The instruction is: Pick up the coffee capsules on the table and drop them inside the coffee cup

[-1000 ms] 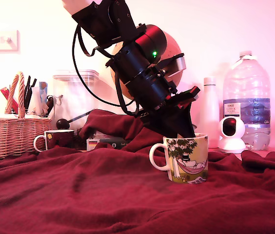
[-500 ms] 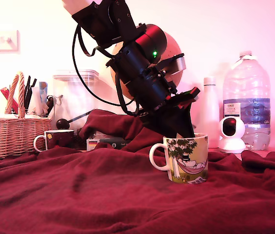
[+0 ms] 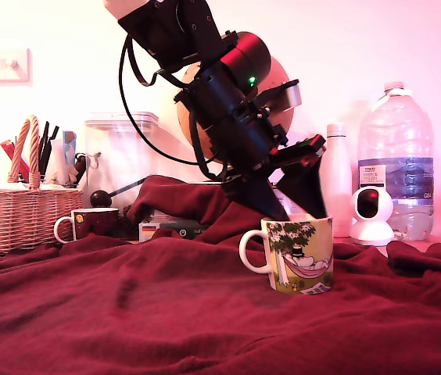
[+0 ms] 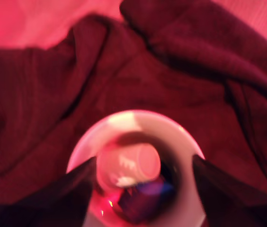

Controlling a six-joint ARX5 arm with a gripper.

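**A:** Where is your gripper [image 3: 295,205] sitting, and is it holding anything?

**B:** It is hanging just above the cup [image 3: 299,254], fingers spread wide and empty. In the wrist view the two dark fingers [image 4: 72,182] are framing the cup's [image 4: 124,120] mouth on either side, touching neither capsule.

**A:** And where are the capsules lying?

**B:** Both are resting inside the cup. The beige capsule [image 4: 128,165] is lying on its side, and the blue capsule [image 4: 145,198] is sitting partly beneath it, blurred.

**A:** So how much is remaining for you?

**B:** Judging by this, very little. No capsule is showing on the blanket [image 3: 166,312] covering the table, though folds are hiding some of it. You are likely needing only to lift clear. The cup is standing upright near the middle of the table.
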